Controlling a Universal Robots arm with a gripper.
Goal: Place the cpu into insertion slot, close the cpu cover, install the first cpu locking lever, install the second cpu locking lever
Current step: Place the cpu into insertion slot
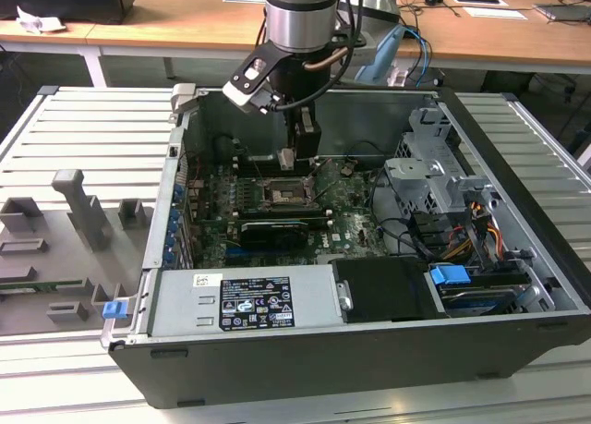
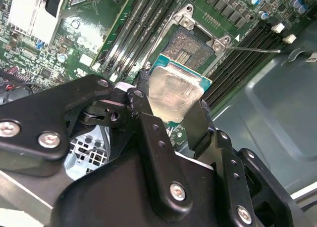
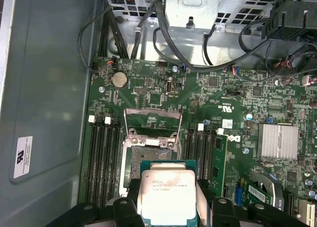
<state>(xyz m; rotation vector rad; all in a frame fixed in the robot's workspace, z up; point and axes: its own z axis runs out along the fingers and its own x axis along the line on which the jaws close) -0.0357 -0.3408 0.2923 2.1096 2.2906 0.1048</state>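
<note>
My gripper (image 3: 167, 200) is shut on the cpu (image 3: 166, 195), a flat square chip with a pale silver top and a green edge. Its black fingers (image 2: 143, 108) clamp two opposite sides of the chip. The cpu (image 2: 174, 92) hangs slightly above and beside the insertion slot (image 3: 148, 154), a square socket with a dark pin field, apart from it. The cpu cover (image 3: 151, 122) stands raised on its hinge at the socket's far side. A thin locking lever (image 2: 255, 50) sticks out sideways. In the exterior view the gripper (image 1: 288, 161) hovers over the socket (image 1: 282, 199) inside the open case.
Long black memory slots (image 3: 101, 158) flank the socket on both sides. A silver heat sink (image 3: 277, 140), a black card (image 1: 272, 230), cables (image 3: 148, 34), the drive cage (image 1: 434, 179) and the power supply (image 1: 245, 299) crowd the case. Grey fixtures (image 1: 88, 207) stand outside on the exterior view's left.
</note>
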